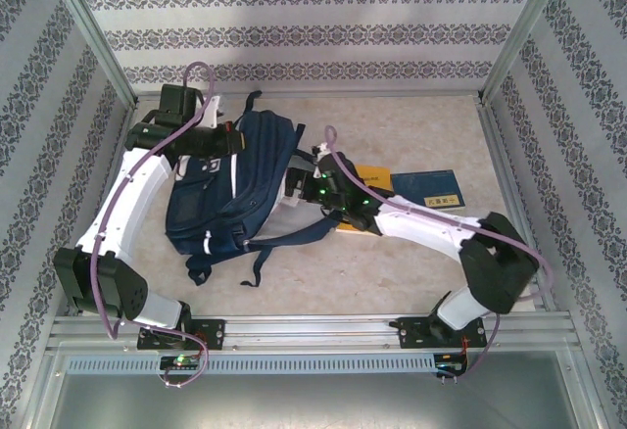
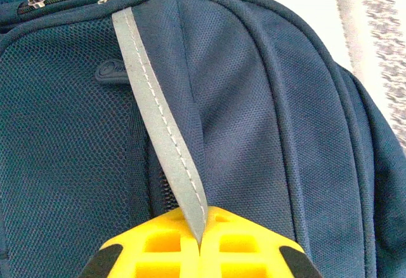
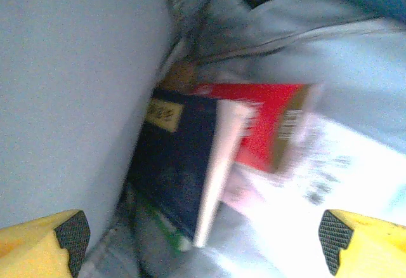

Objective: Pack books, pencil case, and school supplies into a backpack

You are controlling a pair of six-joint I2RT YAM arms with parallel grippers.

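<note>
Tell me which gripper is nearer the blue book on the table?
Right. The right gripper sits at the backpack mouth, left of the book; the left gripper grips the backpack's opposite side.

We're looking into a robot test cell here, a lab rig rather than any home. Aluminium frame posts (image 1: pixel 93 32) are boxing in a pale stone-look tabletop (image 1: pixel 333 272), and patterned wallpaper panels (image 1: pixel 294 37) are standing in as walls. The left arm (image 1: pixel 127 204) and the right arm (image 1: pixel 426 225) are sitting bolted to a metal rail (image 1: pixel 313 329) along the near edge, reaching in over a backpack (image 1: pixel 245 189) that's lying on the tabletop.
</note>
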